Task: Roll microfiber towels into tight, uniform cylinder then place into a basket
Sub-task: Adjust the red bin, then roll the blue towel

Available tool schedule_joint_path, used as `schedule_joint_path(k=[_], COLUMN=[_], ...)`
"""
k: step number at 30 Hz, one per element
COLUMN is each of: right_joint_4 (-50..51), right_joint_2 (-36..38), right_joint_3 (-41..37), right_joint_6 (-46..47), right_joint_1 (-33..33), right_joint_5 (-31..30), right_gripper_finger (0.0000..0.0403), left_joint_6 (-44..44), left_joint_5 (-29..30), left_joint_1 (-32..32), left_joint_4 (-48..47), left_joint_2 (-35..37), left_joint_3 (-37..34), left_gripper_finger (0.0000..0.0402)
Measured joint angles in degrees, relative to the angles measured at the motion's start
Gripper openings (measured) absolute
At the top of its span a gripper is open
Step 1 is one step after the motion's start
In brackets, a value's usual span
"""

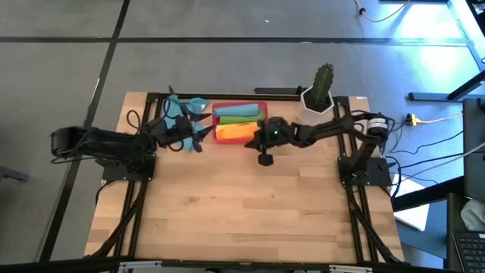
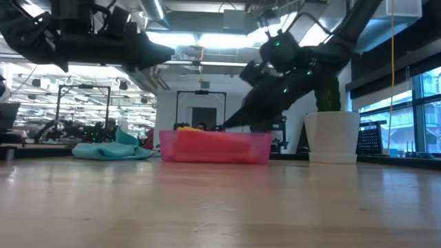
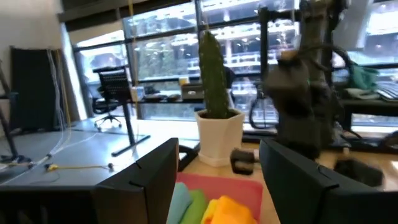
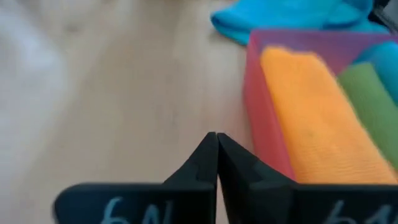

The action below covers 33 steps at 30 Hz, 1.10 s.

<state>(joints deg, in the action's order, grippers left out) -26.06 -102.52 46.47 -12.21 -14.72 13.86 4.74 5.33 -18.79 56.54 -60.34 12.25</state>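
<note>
The red basket sat in the upper middle of the high view, near the far edge of my wooden table. Three rolled towels lay side by side in it: a teal roll farthest back, a green roll in the middle and an orange roll nearest the front. In the low view the basket showed as a pink-red wall just left of centre, with a sliver of yellow-orange above its rim.

One loose teal towel lay crumpled on the table just left of the basket, at the upper left of the board. In the low view it was a flat heap left of the basket.

My left gripper hung beside that loose towel, left of the basket, its fingers half open with nothing between them. Through its wrist view I looked over the basket and the rolls toward the cactus.

My right gripper was at the basket's lower right corner in the high view, raised off the table in the low view. Its two fingers were pressed together with nothing in them, pointing at bare wood beside the basket's wall, the orange roll just past it.

The white pot with its cactus stood right of the basket, close to it but apart.
</note>
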Motion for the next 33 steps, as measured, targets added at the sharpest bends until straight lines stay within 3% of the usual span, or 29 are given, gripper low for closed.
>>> schedule_joint_path(k=[11, 18, 24, 33], right_joint_4=[0.13, 0.19, -0.29, 1.69], right_joint_2=[-8.11, -9.56, -9.56, -8.24], right_joint_3=[6.42, 9.29, 10.43, 10.50], right_joint_6=[-3.11, -0.68, 1.49, 2.24], right_joint_1=[0.22, -2.27, -4.26, -3.48], right_joint_5=[-15.13, -17.46, -16.20, -0.67], right_gripper_finger=[0.0010, 0.0010, 0.0010, 0.0009], left_joint_6=[0.28, 0.32, 0.35, -0.19], left_joint_5=[1.41, 1.53, 1.61, 1.63], left_joint_1=[0.09, 0.04, 0.02, 2.89], left_joint_4=[1.98, 2.52, 3.01, 0.82], left_joint_2=[-5.15, -5.79, -5.79, -5.79], left_joint_3=[0.76, 0.76, 0.76, 0.76], left_gripper_finger=[0.0213, 0.0213, 0.0213, 0.0213])
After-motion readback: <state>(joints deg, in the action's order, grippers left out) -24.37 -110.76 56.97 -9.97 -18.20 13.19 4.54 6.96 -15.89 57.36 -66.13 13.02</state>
